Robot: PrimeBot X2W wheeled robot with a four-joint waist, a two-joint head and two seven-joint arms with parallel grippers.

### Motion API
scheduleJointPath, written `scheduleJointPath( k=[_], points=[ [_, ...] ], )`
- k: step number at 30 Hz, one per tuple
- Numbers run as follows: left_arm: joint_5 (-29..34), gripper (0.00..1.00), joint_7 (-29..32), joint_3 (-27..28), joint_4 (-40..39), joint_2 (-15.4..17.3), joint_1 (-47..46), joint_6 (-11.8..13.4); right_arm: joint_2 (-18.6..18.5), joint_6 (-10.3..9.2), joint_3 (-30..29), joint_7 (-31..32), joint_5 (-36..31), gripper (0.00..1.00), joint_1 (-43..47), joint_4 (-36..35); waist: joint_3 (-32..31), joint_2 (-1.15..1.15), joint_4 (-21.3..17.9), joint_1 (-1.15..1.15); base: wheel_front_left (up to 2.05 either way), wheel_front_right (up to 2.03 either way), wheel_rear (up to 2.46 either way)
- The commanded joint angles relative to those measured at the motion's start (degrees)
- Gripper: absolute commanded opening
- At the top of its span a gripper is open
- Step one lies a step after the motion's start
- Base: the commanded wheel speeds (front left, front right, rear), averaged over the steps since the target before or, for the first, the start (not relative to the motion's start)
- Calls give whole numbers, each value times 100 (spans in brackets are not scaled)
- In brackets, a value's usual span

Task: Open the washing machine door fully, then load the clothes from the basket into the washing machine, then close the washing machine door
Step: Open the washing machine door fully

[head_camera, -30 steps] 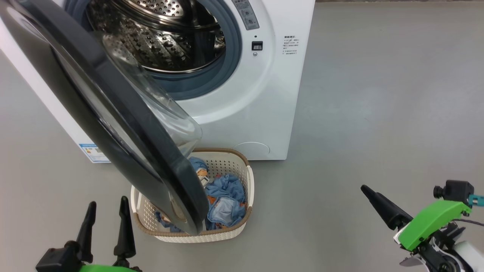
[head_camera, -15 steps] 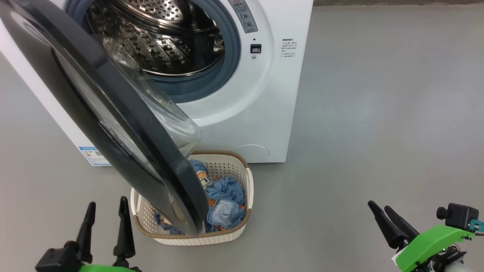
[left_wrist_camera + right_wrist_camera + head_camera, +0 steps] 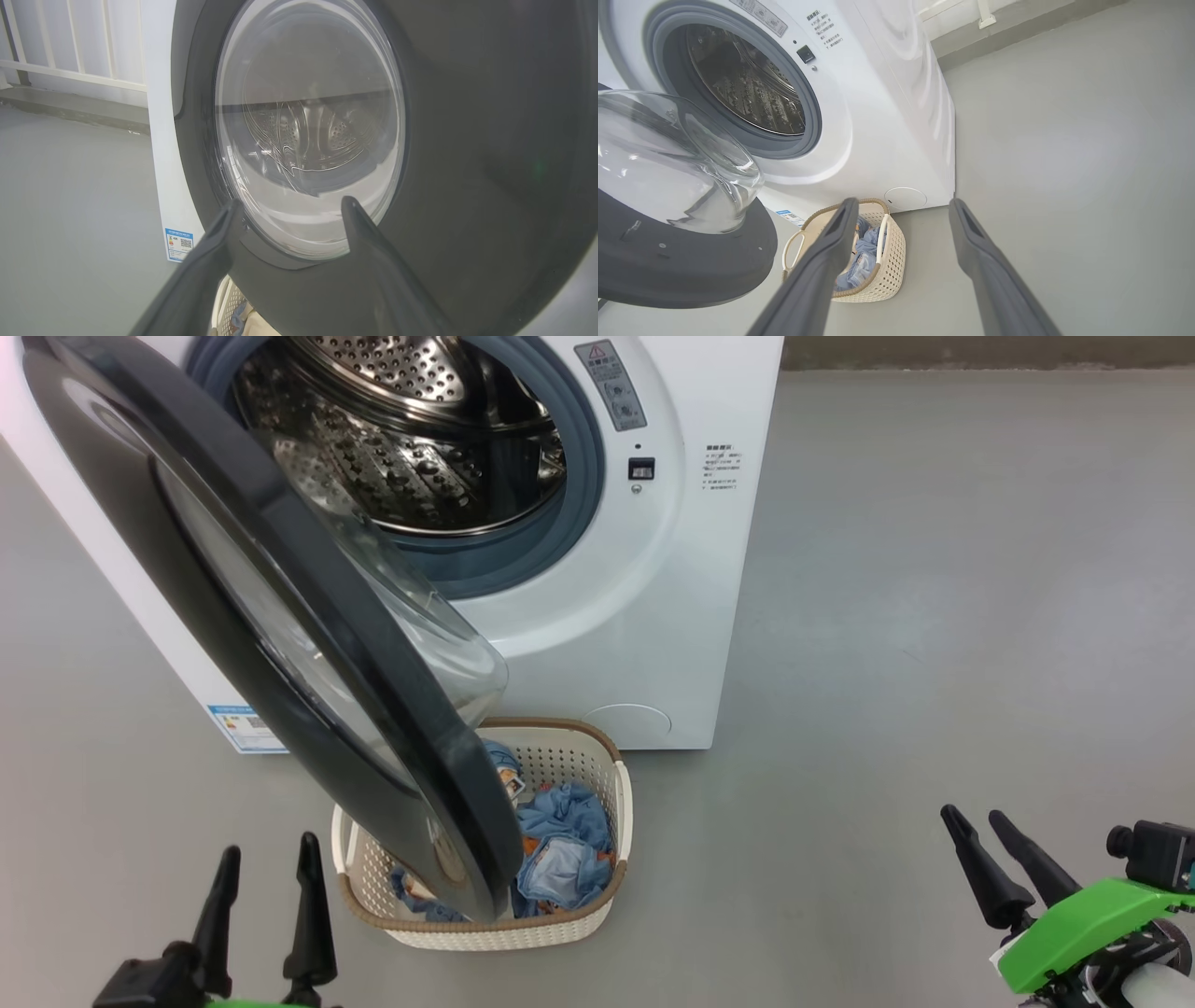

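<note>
Washing machine door [image 3: 280, 635] stands swung partly open just ahead of the left tool [image 3: 269, 847], slightly to that tool's right, with its glossy black outer face and round window turned toward the fingers. In the left wrist view the two fingertips frame the lower part of the window. In the head view a gap of floor [image 3: 934, 616] shows between the fingers and the door's lower edge, so nothing is touched. The left tool's fingers are spread wide and hold nothing.

The basket [image 3: 583, 915] sits on the floor beyond that lower edge, partly hidden behind it, ahead and to the right of the left tool. From the right tool [image 3: 971, 813] it lies well off to the left and a little ahead. The clothes [image 3: 565, 845] are heaped inside it, light blue with orange patches. The right tool is likewise spread wide and empty, hanging over bare floor well apart from the basket and the washing machine [image 3: 653, 616]. The steel drum [image 3: 401, 448] is exposed behind the door.
</note>
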Motion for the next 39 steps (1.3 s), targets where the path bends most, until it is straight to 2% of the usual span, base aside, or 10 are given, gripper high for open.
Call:
scheduleJointPath(
  k=[1,16,22,26,38,39],
  points=[
    [40,100,-36,167,-94,74,19,-19,-49,33,-111,-76,-310,100,146,-135,-12,0,1,0,0,0,0],
    [48,100,-36,173,-95,74,58,-19,609,33,-1724,-77,-2390,100,995,-605,-47,0,-25,0,0,0,0],
    [50,100,-36,177,-103,74,63,-21,834,33,-2094,-77,-3089,100,1311,-823,-33,0,-25,0,0,0,0],
    [42,100,-36,179,-109,74,49,-22,986,33,-2273,-77,-3277,100,1461,-884,0,0,-29,0,0,0,0],
    [27,100,-36,213,-151,74,-52,-25,1125,33,-2407,-77,-3393,100,1516,-894,32,0,-36,0,0,0,0],
    [12,82,-36,230,-202,74,-75,-26,1132,33,-2414,-77,-3398,100,1518,-894,27,0,-33,0,0,0,0]
  ],
)
